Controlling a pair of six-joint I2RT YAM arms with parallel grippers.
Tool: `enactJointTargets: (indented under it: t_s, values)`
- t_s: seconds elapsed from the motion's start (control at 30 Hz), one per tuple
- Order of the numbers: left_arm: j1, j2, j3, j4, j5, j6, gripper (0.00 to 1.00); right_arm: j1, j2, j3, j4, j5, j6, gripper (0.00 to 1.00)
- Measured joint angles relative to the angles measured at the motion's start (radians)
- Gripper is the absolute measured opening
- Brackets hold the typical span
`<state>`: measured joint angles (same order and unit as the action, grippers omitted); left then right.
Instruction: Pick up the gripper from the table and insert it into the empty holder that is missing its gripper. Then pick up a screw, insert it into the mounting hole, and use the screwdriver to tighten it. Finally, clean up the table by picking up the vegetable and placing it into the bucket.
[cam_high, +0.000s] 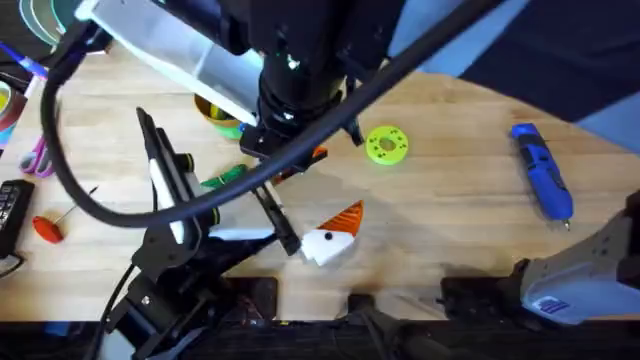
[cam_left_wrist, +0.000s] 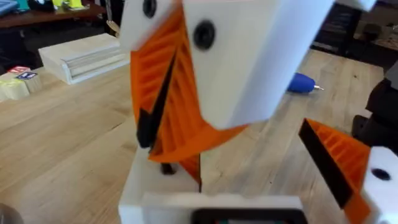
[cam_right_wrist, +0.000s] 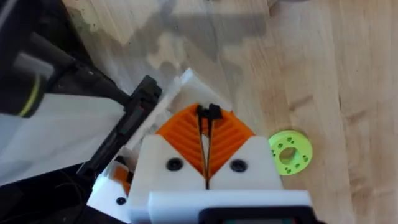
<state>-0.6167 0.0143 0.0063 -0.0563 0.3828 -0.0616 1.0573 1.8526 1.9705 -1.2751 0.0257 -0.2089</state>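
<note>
A pale wooden desk (cam_high: 450, 200) carries one blue screwdriver (cam_high: 541, 180), one green vegetable (cam_high: 222, 178) and one green disc (cam_high: 387, 144). The right jaws (cam_right_wrist: 207, 134) are pressed closed above the white holder on the left gripper, whose jaws (cam_left_wrist: 261, 143) stand open.

Overhead looks down; wrist cameras sit close (only the right one tabletop-facing).
</note>
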Motion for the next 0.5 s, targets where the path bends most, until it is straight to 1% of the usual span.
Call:
enactJointTargets:
  t_s: [0.5]
  values:
    - [0.0, -0.001, 0.0, 0.0, -0.001, 0.006, 0.993, 0.006, 0.02, 0.0, -0.011, 0.023, 0.0, 0.007]
